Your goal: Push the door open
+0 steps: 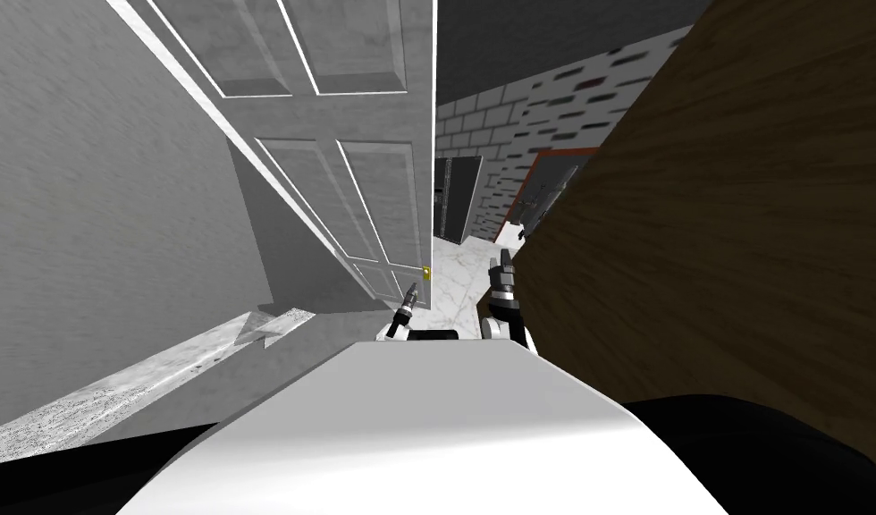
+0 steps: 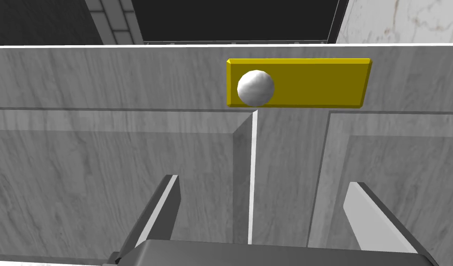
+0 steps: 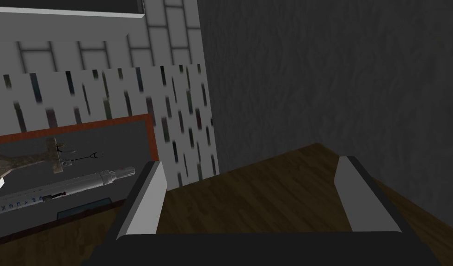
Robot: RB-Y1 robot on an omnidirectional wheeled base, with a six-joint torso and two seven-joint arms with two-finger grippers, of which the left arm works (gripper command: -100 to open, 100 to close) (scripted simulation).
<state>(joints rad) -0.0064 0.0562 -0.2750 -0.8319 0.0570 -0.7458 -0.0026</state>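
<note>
Standing ajar ahead-left, the grey panelled door (image 1: 356,179) carries a yellow plate (image 2: 313,83) with a white round knob (image 2: 255,87) at its free edge. Left end effector (image 2: 262,182) faces the door near the knob, fingers apart; contact not discernible. Right end effector (image 3: 251,161), fingers apart, hangs beside a brown wood-grain surface (image 3: 267,203) at right.

— Status at the door (image 1: 356,179)?
— Grey, panelled. Yellow plate (image 1: 426,271) at its free edge, left gripper (image 1: 412,291) just beside that plate.
— And to the right?
— Right gripper (image 1: 500,265) raised close beside a brown wooden surface (image 1: 722,250). Through the gap: pale marbled floor (image 1: 454,286), then a brick wall (image 1: 552,98).
</note>
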